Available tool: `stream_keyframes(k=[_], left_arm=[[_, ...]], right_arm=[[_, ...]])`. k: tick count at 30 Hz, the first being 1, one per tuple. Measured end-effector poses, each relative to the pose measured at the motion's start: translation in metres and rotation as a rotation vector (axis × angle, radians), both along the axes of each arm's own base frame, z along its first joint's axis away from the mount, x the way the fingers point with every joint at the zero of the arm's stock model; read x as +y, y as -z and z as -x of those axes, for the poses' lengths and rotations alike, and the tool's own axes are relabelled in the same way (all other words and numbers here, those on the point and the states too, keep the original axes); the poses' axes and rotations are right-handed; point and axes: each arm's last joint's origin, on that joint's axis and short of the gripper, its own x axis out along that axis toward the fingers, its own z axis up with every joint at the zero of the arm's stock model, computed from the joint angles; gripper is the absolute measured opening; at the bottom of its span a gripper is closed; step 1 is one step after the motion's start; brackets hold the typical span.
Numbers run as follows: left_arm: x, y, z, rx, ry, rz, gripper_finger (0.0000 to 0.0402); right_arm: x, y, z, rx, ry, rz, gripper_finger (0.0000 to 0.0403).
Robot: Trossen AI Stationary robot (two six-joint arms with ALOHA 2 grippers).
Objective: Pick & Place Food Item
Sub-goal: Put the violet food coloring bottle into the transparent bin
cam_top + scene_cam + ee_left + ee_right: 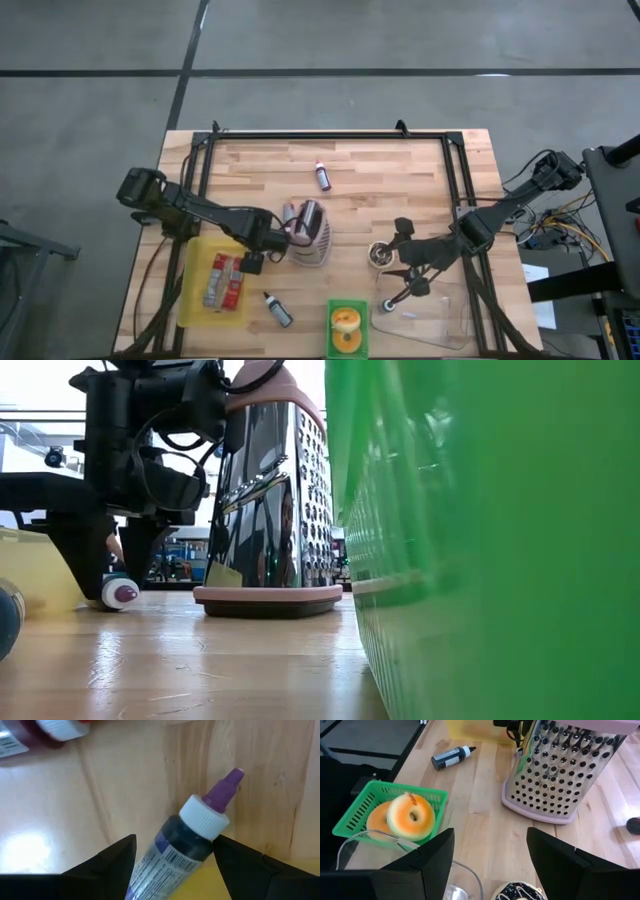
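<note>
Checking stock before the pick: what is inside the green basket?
The green basket holds two ring donuts, the yellow-orange one leaning on another. Anything beneath them is covered.

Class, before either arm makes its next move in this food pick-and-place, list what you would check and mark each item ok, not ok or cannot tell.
1. Left gripper open around the dark bottle with white collar and purple tip: ok.
2. Right gripper open, holding nothing: ok.
3. Orange-glazed doughnut resting in the green mesh basket: ok.
4. Metal box grater with pink base standing upright: ok.
5. Chocolate-iced doughnut fully in view for grasping: not ok, only its edge shows.
</note>
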Motion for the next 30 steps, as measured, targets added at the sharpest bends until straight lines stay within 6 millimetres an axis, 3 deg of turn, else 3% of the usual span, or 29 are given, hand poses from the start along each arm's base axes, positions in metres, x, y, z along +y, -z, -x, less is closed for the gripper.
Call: stream_keyframes(k=[8,20,30], left_arm=[[0.000,0.010,0.005,-0.008,0.008,0.052,0.0247],[-0.001,0.005,0.001,-0.015,0.023,0.039,0.0134],[0.001,-0.011,0.005,-0.022,0.020,-0.067,0.0134]], right_arm=[[0.000,0.000,0.000,0.000,0.005,-0.005,0.0244],[0.000,0.000,0.000,0.000,0.007,-0.005,0.0244],[0.000,0.000,0.000,-0.001,0.007,-0.006,0.0244]])
